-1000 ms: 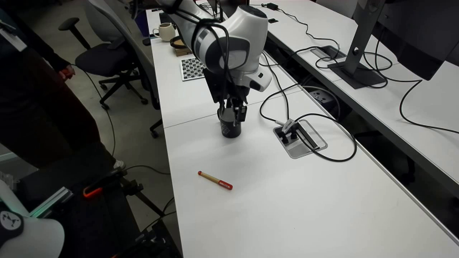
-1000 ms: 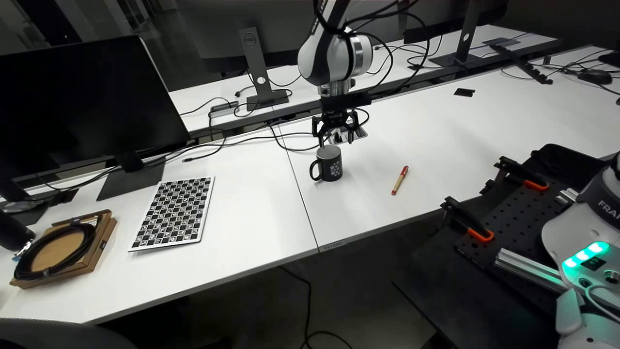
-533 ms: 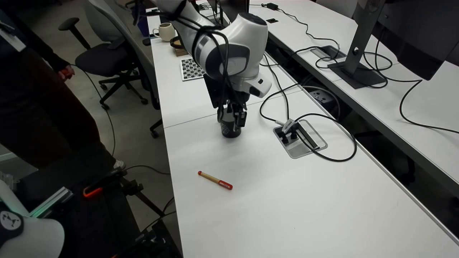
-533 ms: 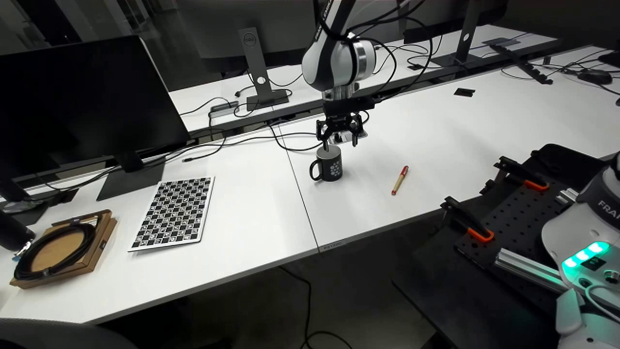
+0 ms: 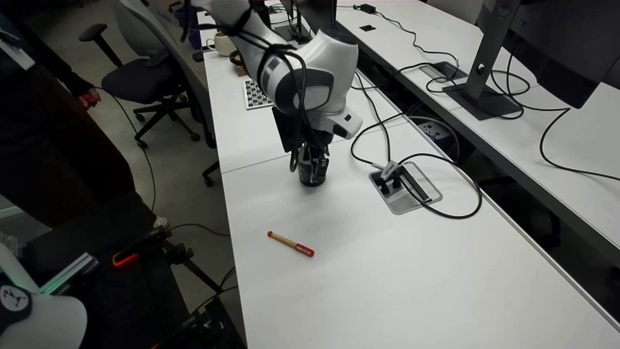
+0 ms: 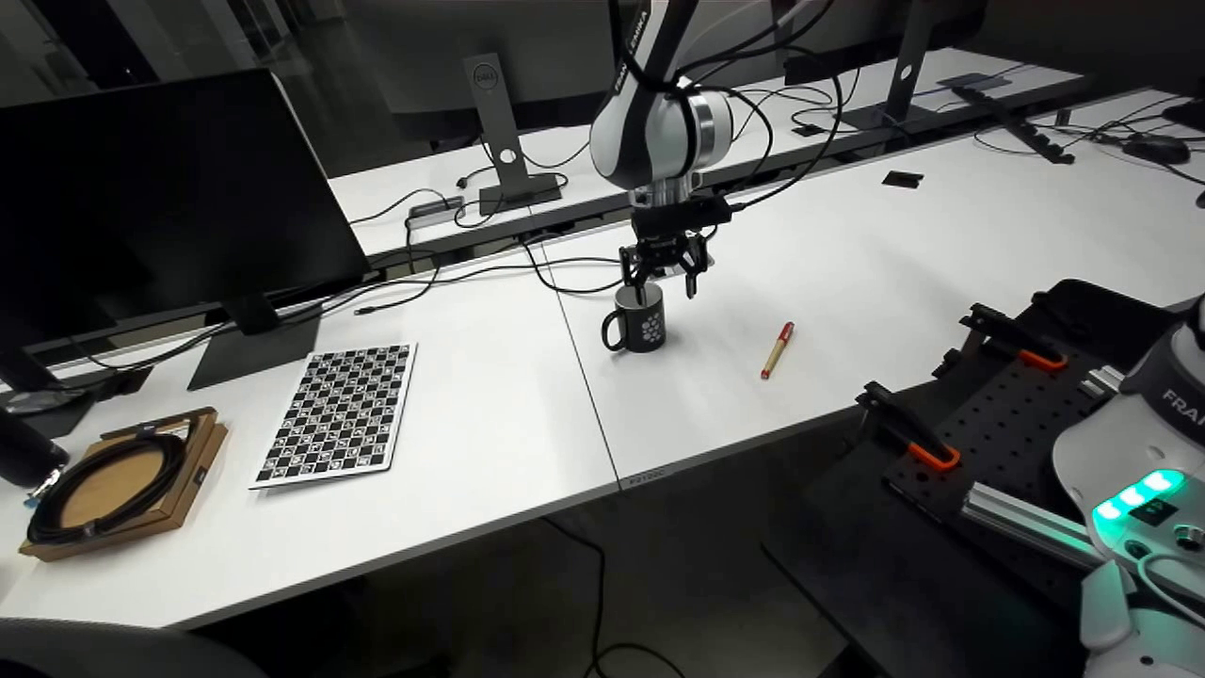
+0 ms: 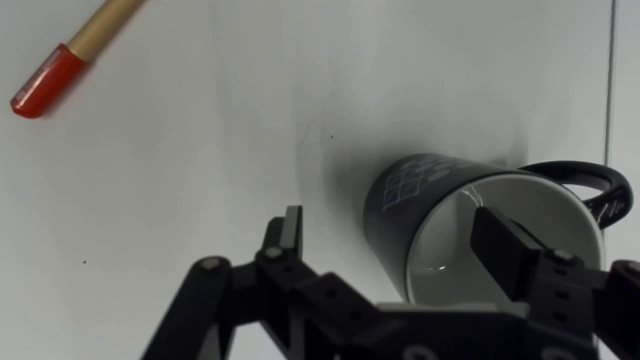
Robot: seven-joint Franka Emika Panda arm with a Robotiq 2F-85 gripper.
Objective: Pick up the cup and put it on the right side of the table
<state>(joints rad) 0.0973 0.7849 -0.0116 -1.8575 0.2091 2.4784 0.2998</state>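
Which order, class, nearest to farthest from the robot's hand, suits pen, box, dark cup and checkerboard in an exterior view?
1. Dark cup: at the hand, slightly picture left.
2. Pen: toward picture right.
3. Checkerboard: toward picture left.
4. Box: far picture left.

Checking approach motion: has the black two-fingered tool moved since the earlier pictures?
Yes: in an exterior view, the tool sits lower and slightly further right in the picture, judged against the unmoved dark cylindrical mug.
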